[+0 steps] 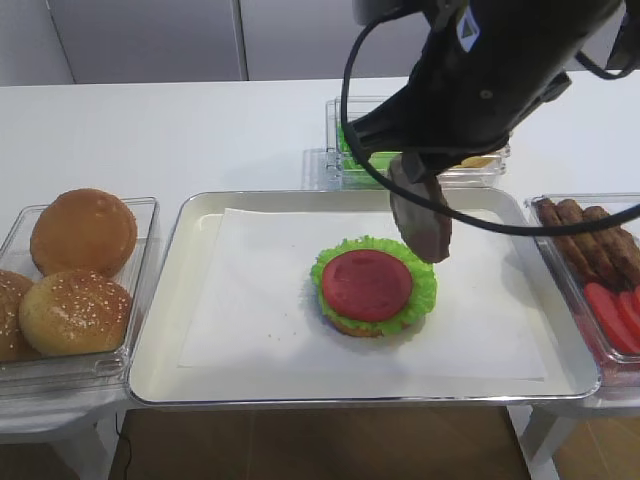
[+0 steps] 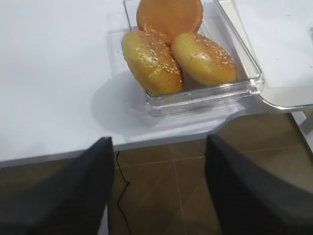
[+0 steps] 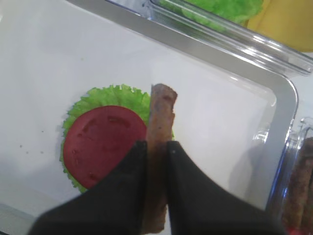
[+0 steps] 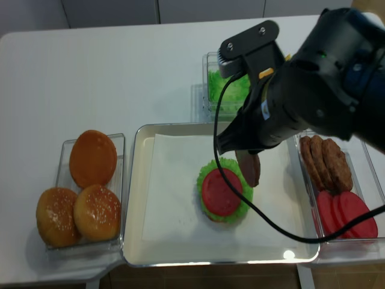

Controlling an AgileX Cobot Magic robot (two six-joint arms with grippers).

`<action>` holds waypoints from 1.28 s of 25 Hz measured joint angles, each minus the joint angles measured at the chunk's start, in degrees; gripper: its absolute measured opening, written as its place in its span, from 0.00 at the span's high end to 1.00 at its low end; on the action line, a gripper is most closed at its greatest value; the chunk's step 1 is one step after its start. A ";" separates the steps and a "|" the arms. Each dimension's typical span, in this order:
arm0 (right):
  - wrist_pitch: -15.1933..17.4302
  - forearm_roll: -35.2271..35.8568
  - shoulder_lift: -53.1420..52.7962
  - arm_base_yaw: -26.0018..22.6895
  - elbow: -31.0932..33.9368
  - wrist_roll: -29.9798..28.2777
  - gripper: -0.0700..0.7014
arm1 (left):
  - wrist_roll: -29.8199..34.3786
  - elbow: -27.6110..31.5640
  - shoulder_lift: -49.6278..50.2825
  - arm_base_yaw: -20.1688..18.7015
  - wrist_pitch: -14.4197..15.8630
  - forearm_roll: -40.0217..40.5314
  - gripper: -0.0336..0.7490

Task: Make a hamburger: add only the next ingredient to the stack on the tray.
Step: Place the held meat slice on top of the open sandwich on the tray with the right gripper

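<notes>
Right wrist view: right tool (image 3: 156, 147) clamped on patty (image 3: 159, 127), held edge-on; stack (image 3: 105, 142) below, slightly left of tool, probably not touching.

right arm hiding most of the right gripper in both high views, patty (image 3: 159, 147) running off the wrist view's bottom edge

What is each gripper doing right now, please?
Left gripper: open, holding nothing.
Right gripper: shut on the meat patty, edge-up.
</notes>
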 joint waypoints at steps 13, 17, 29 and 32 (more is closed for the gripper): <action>-2.18 0.00 5.58 0.00 0.00 -2.42 0.80 | 0.00 0.00 0.00 0.00 0.00 0.00 0.39; -2.31 -0.10 5.58 0.00 0.00 -3.07 0.80 | 0.00 0.00 0.00 0.00 0.00 0.00 0.39; -2.43 -0.43 5.58 0.00 0.00 -3.43 0.80 | 0.00 0.00 0.00 0.00 0.00 0.00 0.39; -2.43 -0.76 5.58 0.00 0.00 -3.43 0.80 | 0.00 0.00 0.00 0.00 0.00 0.00 0.39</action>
